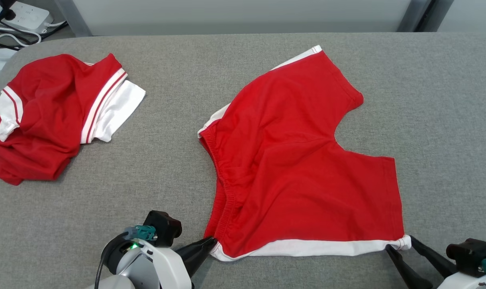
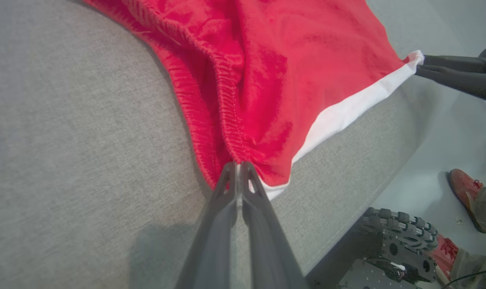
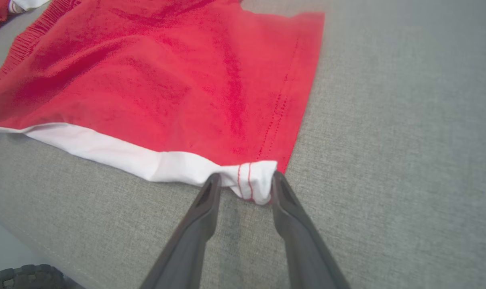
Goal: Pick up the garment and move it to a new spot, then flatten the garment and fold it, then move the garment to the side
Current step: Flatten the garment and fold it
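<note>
Red shorts point(image 1: 299, 160) with white side stripes lie spread on the grey table, waistband toward the left. My left gripper point(image 1: 213, 242) is shut on the near waistband corner, its fingers point(image 2: 227, 188) pressed together on the red cloth point(image 2: 267, 60). At the near right, the shorts' point(image 3: 166, 80) white hem corner sits bunched between the parted fingers of my right gripper point(image 1: 399, 244), which is open point(image 3: 245, 178). Between the two grippers, the white stripe runs along the near edge.
A second red-and-white garment point(image 1: 46, 116) lies crumpled at the table's far left. The grey table point(image 1: 448, 100) ends just behind my grippers. A person's orange shoe point(image 2: 464, 186) and my wheeled base point(image 2: 399, 224) are on the floor beside it. A power strip point(image 1: 26, 16) sits beyond the far left corner.
</note>
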Available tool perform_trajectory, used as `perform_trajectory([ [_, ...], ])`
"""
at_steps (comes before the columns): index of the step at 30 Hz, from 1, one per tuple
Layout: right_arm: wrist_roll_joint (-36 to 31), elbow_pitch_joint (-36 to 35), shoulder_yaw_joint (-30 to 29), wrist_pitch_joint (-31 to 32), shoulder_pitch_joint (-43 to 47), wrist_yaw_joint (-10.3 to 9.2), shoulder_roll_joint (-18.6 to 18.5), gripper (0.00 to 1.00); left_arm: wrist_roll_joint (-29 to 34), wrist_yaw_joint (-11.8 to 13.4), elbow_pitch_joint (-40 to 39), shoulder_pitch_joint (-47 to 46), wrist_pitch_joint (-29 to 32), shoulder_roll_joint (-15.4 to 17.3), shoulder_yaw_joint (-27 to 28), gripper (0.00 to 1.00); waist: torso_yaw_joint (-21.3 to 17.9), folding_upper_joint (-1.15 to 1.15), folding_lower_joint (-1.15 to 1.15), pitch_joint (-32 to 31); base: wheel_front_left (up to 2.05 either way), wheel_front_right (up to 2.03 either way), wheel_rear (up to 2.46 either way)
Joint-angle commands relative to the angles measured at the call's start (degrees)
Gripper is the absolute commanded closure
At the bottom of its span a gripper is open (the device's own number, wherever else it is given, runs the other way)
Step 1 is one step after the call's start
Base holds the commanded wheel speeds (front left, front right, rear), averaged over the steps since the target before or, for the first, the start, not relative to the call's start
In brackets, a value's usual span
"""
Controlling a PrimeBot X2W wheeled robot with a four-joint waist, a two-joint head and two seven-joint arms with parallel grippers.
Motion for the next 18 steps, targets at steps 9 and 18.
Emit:
perform_trajectory([
  [9, -3.7, -6.4, -3.82, -6.65, -0.68, 0.0, -0.36, 0.0, -0.71, 3.07, -1.55, 0.49, -7.55, 1.14, 6.65, 0.0, 0.15, 0.0, 0.0, -0.78, 0.0, 0.0, 0.0],
  [18, -12.09, -4.96, -10.44, -14.02, -2.1, 0.0, 6.96, 0.0, 2.53, 6.45, -1.2, 3.23, -21.31, -1.96, 17.73, 0.0, 1.51, 0.0, 0.0, -3.35, 0.0, 0.0, 0.0],
])
